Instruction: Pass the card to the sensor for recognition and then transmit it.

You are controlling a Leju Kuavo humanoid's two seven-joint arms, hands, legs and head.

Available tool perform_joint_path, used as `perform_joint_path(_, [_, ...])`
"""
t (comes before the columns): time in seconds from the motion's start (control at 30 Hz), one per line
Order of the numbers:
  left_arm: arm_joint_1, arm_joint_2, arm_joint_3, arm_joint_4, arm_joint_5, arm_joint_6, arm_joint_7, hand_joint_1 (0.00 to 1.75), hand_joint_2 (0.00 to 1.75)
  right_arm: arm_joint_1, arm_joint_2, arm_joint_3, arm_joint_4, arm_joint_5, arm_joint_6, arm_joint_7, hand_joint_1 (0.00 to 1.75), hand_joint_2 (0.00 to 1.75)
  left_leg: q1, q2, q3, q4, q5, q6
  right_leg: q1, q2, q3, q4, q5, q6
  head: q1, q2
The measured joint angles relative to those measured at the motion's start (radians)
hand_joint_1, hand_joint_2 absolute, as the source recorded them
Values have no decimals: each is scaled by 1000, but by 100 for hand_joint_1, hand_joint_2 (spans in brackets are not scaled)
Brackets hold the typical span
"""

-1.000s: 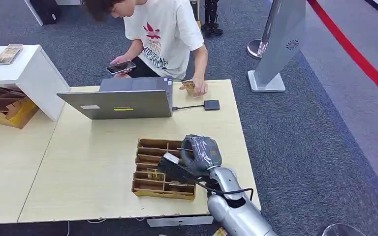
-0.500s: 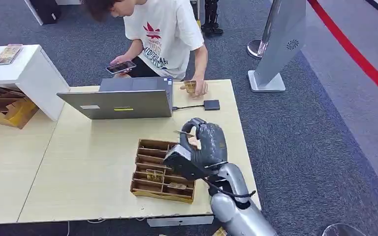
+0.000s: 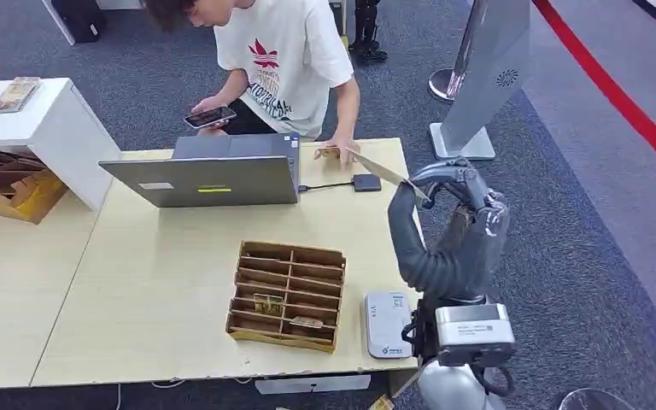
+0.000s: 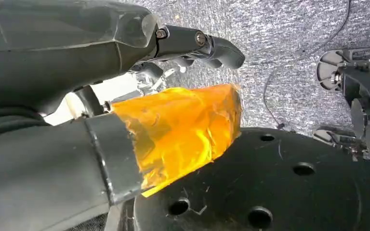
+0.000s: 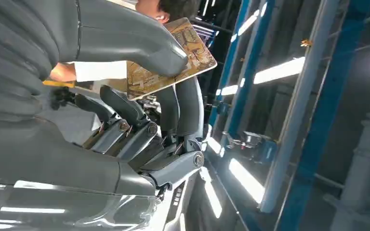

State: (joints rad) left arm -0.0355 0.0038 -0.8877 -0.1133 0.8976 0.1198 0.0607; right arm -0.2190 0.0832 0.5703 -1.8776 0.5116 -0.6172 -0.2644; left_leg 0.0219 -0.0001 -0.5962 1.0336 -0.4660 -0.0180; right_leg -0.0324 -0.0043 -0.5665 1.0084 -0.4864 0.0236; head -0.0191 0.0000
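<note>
Swung up and out of the compartments within the last second, and now raised off the table's 3 o'clock edge: right hand, thumb and fingers clamped on a thin tan printed card. Means the pick is done and the carry begun.

Nearest, at 5 o'clock on the pale wooden table, uncovered by that swing: small white-grey rounded reader pad, probably the sensor, lying flat with nothing on it. Just beside it at its 9 o'clock: brown slotted wooden tray, a couple of cards left in its near slots.

Above and past the reader, toward 2 o'clock: held card tilted, free end aimed at 11 o'clock, well apart from the reader. Confirmed in the right wrist view: card pinned under the thick grey thumb against the darker fingers. Recognition not yet done; card judged to go forward to the person next.

Left hand seen close up with orange film on one part; thumb and fingers apart.

Farther, at 12 o'clock: small dark square box on a cable, then open grey laptop. Beyond, person in a white T-shirt, one hand resting on the far table edge, close to the card's free end.
</note>
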Motion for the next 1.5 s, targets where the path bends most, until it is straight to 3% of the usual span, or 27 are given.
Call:
perform_joint_path(0.47, [0,-3,-15,0,1,-2,0,0,0,-5,-5,0,-3,8,5,3,175,175,0,0,0,0,0,0,0,0,0,0,0,0,0,0])
perform_joint_path(0.63, [-2,-2,-24,0,-10,-2,0,0,0,-65,-5,2,41,21,58,48,175,175,0,0,0,0,1,0,0,0,0,0,0,0,0,0])
perform_joint_path(0.87, [-8,4,-68,0,-50,-8,11,0,0,-233,7,6,236,145,110,134,175,175,0,0,0,0,2,-1,0,0,0,1,1,0,0,0])
perform_joint_path(1.03, [-13,8,-93,0,-65,-11,21,0,0,-332,28,6,398,184,135,147,175,175,0,-1,0,0,2,-1,0,0,0,1,1,0,0,0])
perform_joint_path(1.27, [-26,13,-142,0,-114,-19,34,0,0,-530,74,48,677,347,249,247,175,175,0,0,0,0,3,-1,0,0,0,1,1,0,0,0])
perform_joint_path(1.5, [-33,14,-182,-3,-135,-24,42,0,0,-691,103,95,944,500,253,304,175,175,0,-1,0,0,3,-1,0,0,0,1,2,0,0,0])
